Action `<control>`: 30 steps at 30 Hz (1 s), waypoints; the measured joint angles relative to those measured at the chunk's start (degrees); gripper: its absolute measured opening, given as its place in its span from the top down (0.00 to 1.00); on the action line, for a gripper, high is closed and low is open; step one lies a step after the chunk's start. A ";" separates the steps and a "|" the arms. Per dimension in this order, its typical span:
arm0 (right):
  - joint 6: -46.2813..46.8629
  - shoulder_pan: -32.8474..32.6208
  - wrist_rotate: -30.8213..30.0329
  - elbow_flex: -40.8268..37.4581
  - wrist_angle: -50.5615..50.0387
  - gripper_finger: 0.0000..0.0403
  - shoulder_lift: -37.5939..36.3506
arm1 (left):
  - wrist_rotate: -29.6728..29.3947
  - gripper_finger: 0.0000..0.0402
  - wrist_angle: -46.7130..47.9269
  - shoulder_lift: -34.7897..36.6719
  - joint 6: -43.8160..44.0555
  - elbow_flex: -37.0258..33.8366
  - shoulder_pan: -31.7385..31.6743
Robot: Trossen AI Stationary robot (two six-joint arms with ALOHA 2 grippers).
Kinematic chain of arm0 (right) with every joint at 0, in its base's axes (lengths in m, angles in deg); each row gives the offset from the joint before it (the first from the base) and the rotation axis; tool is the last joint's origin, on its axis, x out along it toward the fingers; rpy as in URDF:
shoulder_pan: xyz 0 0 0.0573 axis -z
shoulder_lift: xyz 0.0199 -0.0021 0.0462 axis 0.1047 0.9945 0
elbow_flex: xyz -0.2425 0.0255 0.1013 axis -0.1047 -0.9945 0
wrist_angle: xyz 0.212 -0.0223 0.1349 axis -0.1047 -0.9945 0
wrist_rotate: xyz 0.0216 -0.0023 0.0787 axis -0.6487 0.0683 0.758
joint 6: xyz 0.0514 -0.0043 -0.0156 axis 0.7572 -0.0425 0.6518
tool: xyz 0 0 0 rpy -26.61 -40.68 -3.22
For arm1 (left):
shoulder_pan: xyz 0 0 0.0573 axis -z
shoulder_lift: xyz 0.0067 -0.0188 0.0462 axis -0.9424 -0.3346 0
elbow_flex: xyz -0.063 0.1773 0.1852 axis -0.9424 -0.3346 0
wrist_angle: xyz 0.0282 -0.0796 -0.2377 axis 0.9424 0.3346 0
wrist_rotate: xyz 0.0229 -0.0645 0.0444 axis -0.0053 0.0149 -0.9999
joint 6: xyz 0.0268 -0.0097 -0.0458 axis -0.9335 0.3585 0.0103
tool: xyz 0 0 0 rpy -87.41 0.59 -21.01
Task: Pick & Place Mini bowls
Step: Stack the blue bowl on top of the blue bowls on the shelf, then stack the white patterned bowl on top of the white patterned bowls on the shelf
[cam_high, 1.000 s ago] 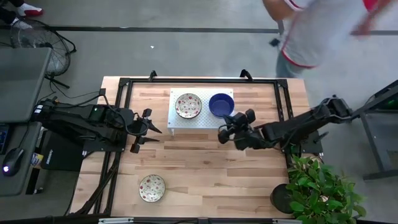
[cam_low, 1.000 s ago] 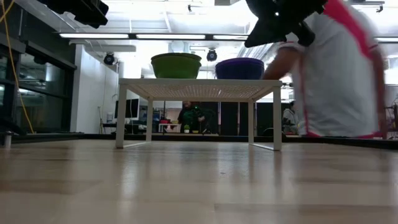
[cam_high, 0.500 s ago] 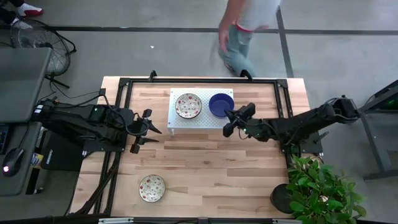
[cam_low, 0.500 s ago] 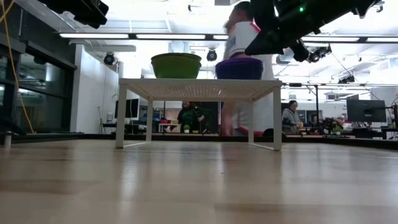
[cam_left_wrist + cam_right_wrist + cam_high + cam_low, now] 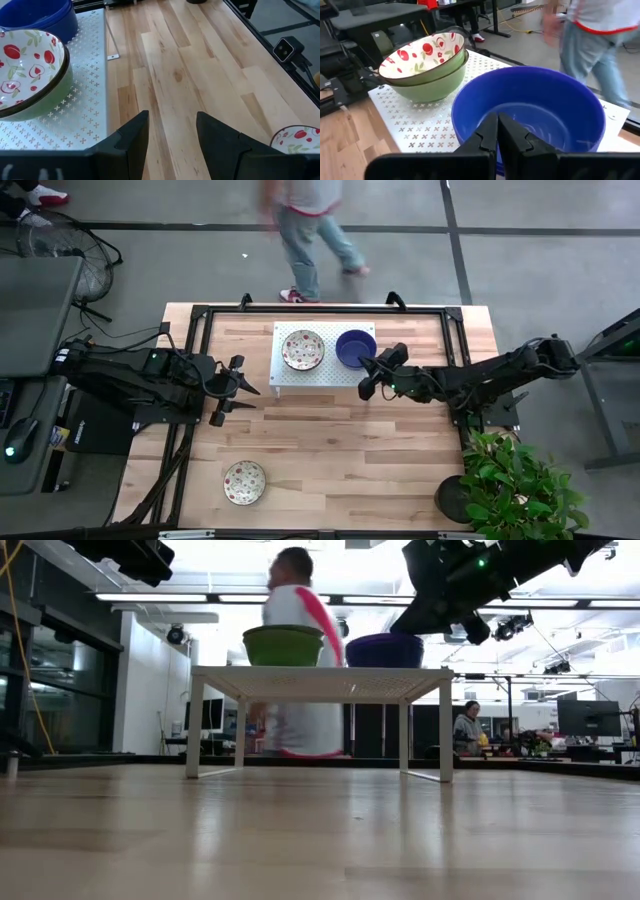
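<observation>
Two end effectors differed: the right end effector (image 5: pixel 368 376) hovered, fingers together, beside the deep blue round bowl (image 5: pixel 355 347); the left end effector (image 5: pixel 238 384) waited spread.

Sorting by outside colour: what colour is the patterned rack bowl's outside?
Green outside, cream inside with red fruit and leaves; the right wrist view shows it best.

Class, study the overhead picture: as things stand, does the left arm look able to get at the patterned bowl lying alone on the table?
Probably yes. The patterned bowl sits on bare table on the left arm's side, nothing lies between it and the open left gripper, and the right gripper is busy at the blue bowl on the rack.
</observation>
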 joint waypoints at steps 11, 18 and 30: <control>-5.82 0.80 1.02 0.00 4.63 1.00 -3.68 | -0.10 0.60 0.00 0.00 0.58 0.00 0.00; -4.16 4.64 10.62 0.00 -5.20 1.00 -12.42 | -0.12 0.60 -0.02 0.00 1.49 0.01 -0.01; 3.76 8.84 27.30 -16.93 18.23 1.00 -14.01 | -0.93 0.60 -0.15 0.00 3.39 0.00 0.00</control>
